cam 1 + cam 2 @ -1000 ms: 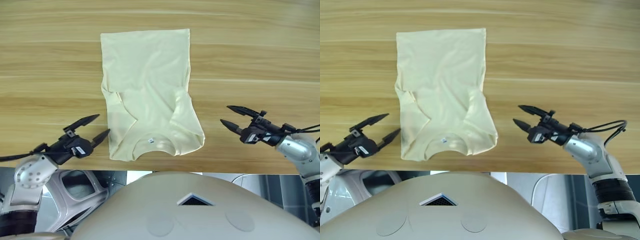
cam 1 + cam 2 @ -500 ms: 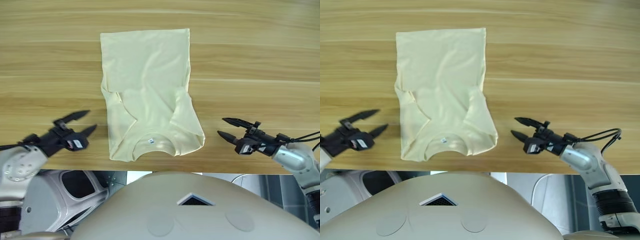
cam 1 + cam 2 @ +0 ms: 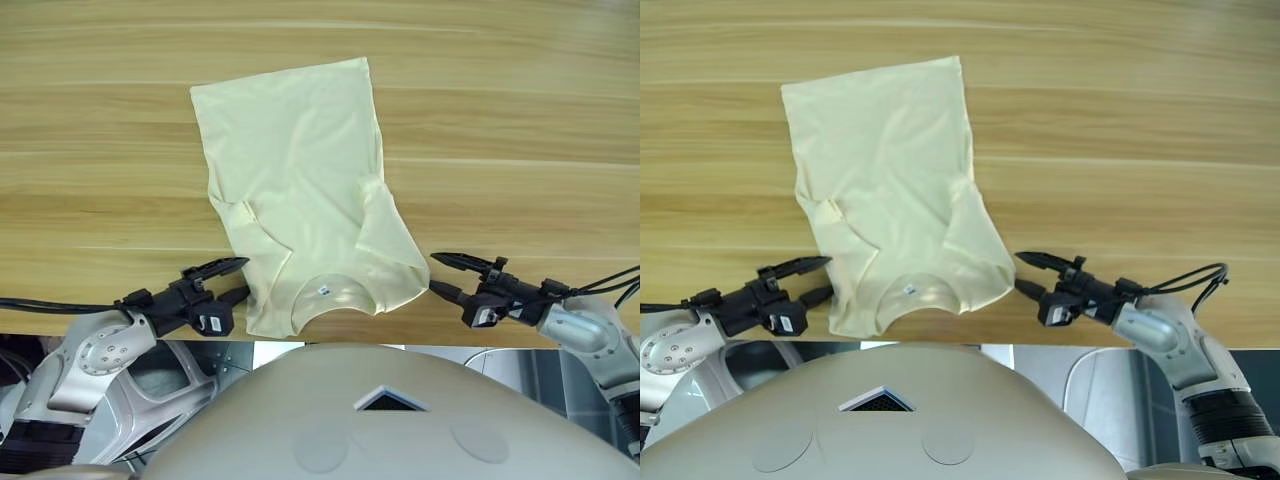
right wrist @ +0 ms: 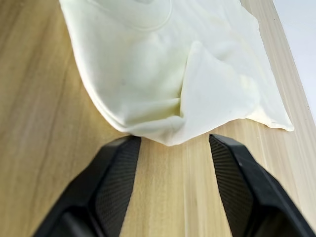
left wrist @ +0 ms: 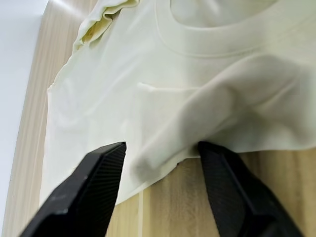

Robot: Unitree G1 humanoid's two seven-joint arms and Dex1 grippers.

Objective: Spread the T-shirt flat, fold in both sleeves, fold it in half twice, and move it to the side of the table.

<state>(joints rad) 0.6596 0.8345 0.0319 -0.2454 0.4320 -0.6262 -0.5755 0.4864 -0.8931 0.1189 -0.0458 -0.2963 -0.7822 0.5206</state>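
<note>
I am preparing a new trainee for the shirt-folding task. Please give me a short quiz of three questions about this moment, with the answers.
1. True or false: both sleeves of the T-shirt are folded in over its body.
2. The collar lies nearest to which part of the table? A) its near edge, by the robot; B) its far edge; C) its middle.
3. Fill in the missing word: the left jaws and the right jaws, each beside a near corner of the T-shirt, are both ____.

Key: 1 true; 2 A; 3 open.
</note>
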